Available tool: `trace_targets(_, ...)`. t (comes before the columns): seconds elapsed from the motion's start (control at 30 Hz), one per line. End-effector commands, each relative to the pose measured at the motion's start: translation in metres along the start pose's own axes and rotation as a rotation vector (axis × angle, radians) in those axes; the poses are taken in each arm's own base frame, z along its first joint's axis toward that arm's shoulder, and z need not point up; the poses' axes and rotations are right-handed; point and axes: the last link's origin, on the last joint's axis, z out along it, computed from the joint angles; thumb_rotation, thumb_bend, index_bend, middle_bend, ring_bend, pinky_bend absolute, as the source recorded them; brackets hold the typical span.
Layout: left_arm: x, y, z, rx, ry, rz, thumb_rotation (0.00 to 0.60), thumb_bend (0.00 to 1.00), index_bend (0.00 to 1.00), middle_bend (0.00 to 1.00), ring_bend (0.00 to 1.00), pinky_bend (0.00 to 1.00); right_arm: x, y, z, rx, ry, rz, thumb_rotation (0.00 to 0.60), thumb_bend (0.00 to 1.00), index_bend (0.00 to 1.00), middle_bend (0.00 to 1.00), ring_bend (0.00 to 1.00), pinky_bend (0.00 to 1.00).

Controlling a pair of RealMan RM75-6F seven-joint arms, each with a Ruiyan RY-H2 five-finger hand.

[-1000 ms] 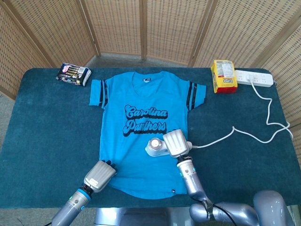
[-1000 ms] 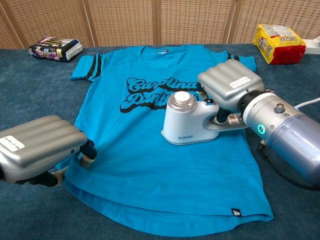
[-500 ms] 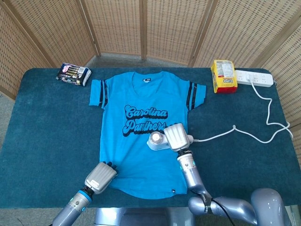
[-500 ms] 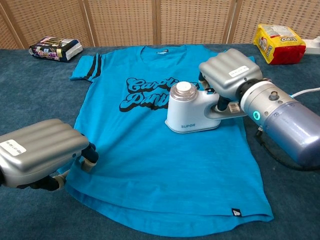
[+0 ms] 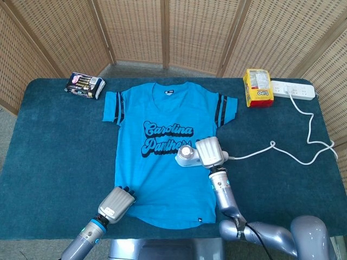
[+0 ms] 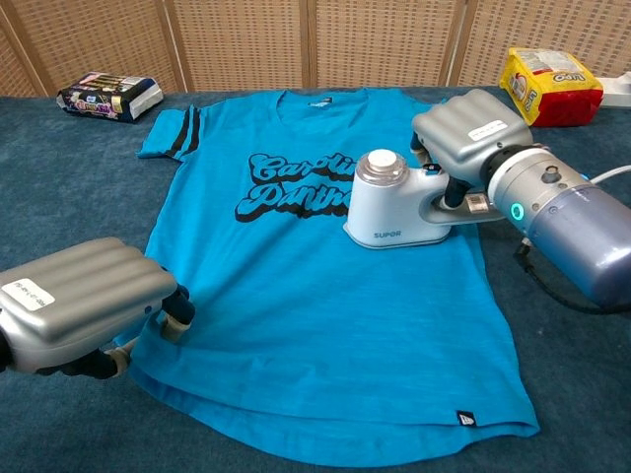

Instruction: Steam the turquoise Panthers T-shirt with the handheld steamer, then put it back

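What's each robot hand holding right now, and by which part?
Right robot hand grips the steamer by its rear handle. Left robot hand rests at the T-shirt hem's left corner; whether it pinches the fabric cannot be told.

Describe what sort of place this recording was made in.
Probably an indoor demo or lab setup rather than a home: a table covered in dark teal cloth, woven wicker screens closing it off behind, and a white power strip lying on the tabletop.
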Motion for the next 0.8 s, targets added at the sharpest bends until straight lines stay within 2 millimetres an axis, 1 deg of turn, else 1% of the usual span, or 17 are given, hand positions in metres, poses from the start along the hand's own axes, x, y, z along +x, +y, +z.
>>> trace_targets(0.03, 0.000, 0.000, 0.000, -0.001, 0.000, 0.000, 0.599, 0.48, 0.66, 0.51, 0.45, 0.58, -0.001, 0.000, -0.003, 0.006, 0.000, 0.002, 0.600, 0.27, 0.78, 0.77, 0.80, 0.73)
trace_targets(0.37, 0.000, 0.001, 0.000, -0.003, 0.000, 0.002, 0.600, 0.48, 0.66, 0.51, 0.45, 0.58, 0.001, -0.004, -0.021, 0.046, 0.010, 0.001, 0.600, 0.27, 0.78, 0.77, 0.80, 0.73)
trace_targets(0.7, -0.001, 0.002, 0.001, -0.012, 0.001, 0.003, 0.599, 0.48, 0.66, 0.51, 0.45, 0.58, -0.001, -0.008, -0.048, 0.091, -0.009, 0.017, 0.600, 0.27, 0.78, 0.77, 0.80, 0.74)
trace_targets(0.8, -0.001, 0.003, 0.001, -0.015, 0.003, 0.002, 0.599, 0.48, 0.66, 0.51, 0.45, 0.58, -0.003, -0.008, -0.051, 0.096, -0.014, 0.020, 0.600, 0.27, 0.78, 0.77, 0.80, 0.74)
